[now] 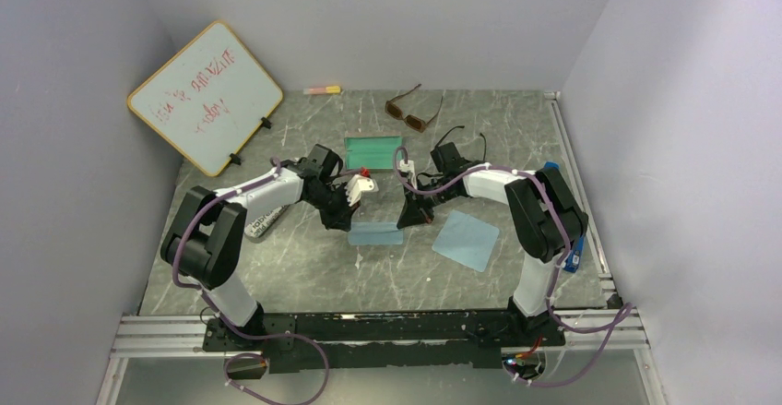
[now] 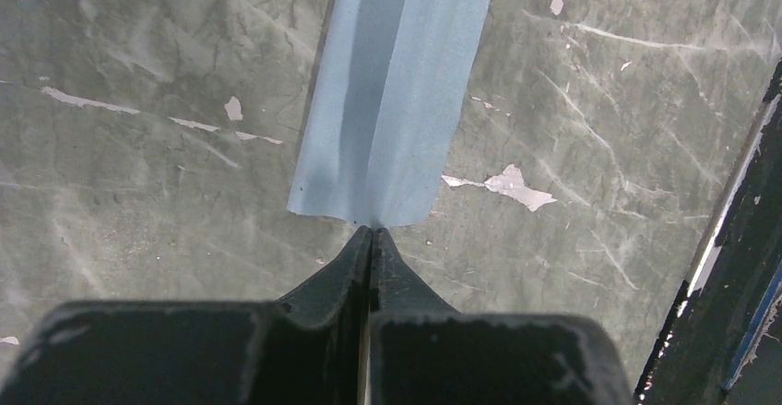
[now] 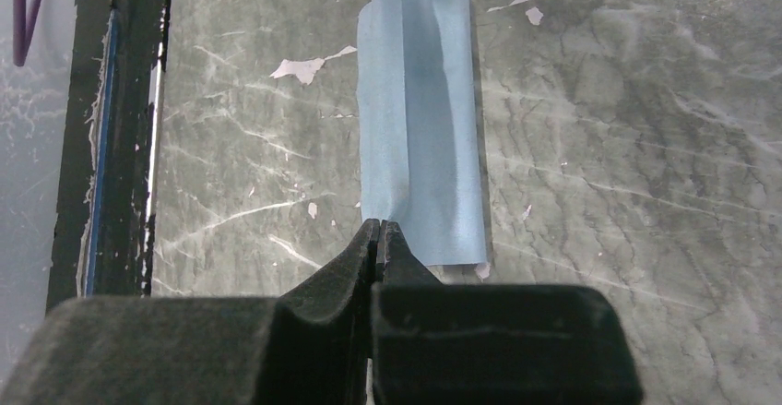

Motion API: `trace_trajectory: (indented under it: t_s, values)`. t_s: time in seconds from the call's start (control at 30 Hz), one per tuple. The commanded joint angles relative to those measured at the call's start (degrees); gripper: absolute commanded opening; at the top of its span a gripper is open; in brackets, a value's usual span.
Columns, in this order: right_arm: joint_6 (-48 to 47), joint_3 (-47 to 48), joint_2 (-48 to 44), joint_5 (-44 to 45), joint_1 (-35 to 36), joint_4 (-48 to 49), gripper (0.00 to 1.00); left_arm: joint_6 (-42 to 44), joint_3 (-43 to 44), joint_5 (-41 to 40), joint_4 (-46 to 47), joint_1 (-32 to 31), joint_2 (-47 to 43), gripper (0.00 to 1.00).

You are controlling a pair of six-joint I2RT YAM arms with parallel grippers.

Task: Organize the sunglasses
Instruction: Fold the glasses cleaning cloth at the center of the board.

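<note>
Currently, in the top external view, the left gripper [image 1: 351,223] and the right gripper [image 1: 407,220] meet over the centre of the table [image 1: 313,271], each at one end of a light blue cloth [image 1: 373,233]. The brown sunglasses [image 1: 411,111] lie unfolded near the far edge. Thin black outlines just behind the right arm appear to be the black sunglasses [image 1: 455,133]; the detail is too small to confirm. A green open tray lies between the grippers and the brown pair. A second blue cloth [image 1: 467,240] lies flat beside the right arm. A whiteboard eraser [image 1: 262,225] sits under the left arm.

In the left wrist view, the jaws are pressed together on the near edge of the light blue cloth, which runs away from them with a lengthwise crease.

In the right wrist view, the jaws are likewise pinched on the opposite edge of the same cloth.

Progress assessment: neither pair is grasped, wrapped or stowed. Work appears to be at the cloth-preparation stage, so the organizing proper remains to be done.

Surface: grey-green marbled, with white chips and scratches. Room: plain pale walls [image 1: 387,17]; a whiteboard [image 1: 205,97] with red writing leans at far left, and a marker [image 1: 323,89] lies by the back wall.
</note>
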Motion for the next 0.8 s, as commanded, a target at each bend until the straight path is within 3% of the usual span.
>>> trace_trajectory:
  t_s: [0.0,0.77]
  values:
    - [-1.7,1.95,0.37,-2.22,0.1,-0.39,0.0,1.17,-0.13,1.37,-0.08,-0.22,-1.13,0.05]
    - [-1.77,2.58,0.88,-1.03,0.09,-1.12,0.02,1.36,-0.25,2.78,-0.67,-0.4,-0.7,0.06]
